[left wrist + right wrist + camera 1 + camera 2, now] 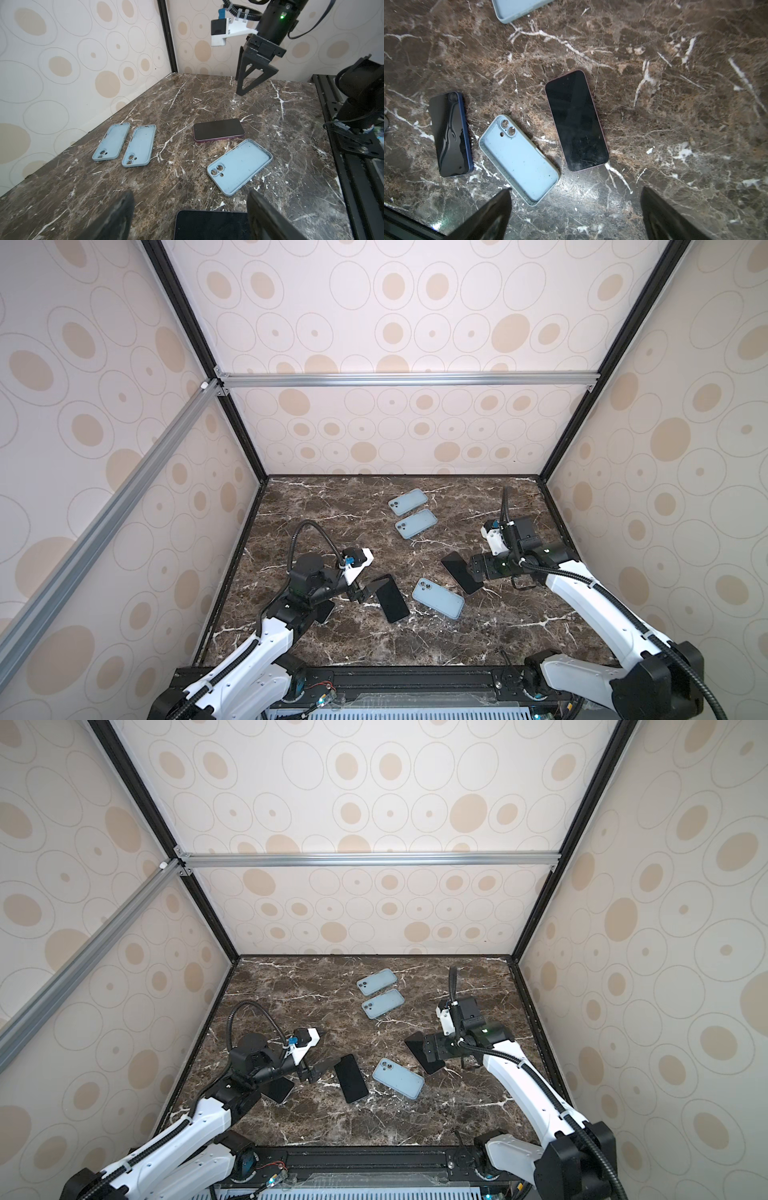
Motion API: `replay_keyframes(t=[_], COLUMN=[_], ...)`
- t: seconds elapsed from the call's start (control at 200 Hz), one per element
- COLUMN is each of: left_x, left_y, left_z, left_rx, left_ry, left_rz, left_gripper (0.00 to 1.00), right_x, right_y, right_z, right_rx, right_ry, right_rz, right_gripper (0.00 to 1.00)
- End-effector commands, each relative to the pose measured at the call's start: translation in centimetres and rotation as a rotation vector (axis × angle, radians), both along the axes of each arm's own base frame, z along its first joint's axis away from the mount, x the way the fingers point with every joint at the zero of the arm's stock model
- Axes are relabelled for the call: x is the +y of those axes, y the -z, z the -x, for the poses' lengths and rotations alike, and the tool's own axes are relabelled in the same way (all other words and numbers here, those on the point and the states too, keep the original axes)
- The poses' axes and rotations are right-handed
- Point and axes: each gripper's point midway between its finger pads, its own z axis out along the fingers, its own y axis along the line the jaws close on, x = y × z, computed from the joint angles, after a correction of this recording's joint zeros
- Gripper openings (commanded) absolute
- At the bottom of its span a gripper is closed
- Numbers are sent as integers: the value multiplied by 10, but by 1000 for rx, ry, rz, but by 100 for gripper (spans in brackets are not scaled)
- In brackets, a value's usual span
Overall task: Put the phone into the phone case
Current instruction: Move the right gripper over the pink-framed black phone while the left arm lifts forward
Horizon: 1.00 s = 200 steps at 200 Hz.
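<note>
Jaws wide and empty on left gripper [190, 192] and right gripper [576, 189]; we judge the phone [576, 120], lying flat just beside the case [519, 160], stiff, slick, glass-faced: pinch across its long edges.

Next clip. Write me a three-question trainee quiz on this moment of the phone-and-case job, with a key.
1. How many light blue phone cases lie on the marble table?
2. True or false: every one of those cases lies open side up and is empty.
3. Which gripper is closed on a phone?
A. left gripper
B. right gripper
C. neither; both stand open above the table

Key: 1. three; 2. true; 3. C
</note>
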Motion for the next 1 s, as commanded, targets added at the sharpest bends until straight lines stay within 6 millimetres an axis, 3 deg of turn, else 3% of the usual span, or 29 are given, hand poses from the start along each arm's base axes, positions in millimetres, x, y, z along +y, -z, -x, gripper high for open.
replay_keyframes(t=[0.0, 0.23, 0.51, 0.995], left_x=[-11, -26, -12, -18], left_y=[-30, -16, 5, 19], left_z=[-10, -19, -30, -20], left_rx=[-84, -78, -142, -123], left_ry=[-10, -32, -126, -44], left_rz=[46, 6, -94, -147], left_gripper=[84, 82, 86, 89], right_x=[-4, -3, -2, 14], right_y=[18, 33, 47, 80], right_z=[7, 2, -2, -13], right_rx=[68, 101, 133, 214], right_ry=[19, 11, -13, 17], right_rz=[31, 51, 69, 7], right_gripper=[100, 100, 100, 100])
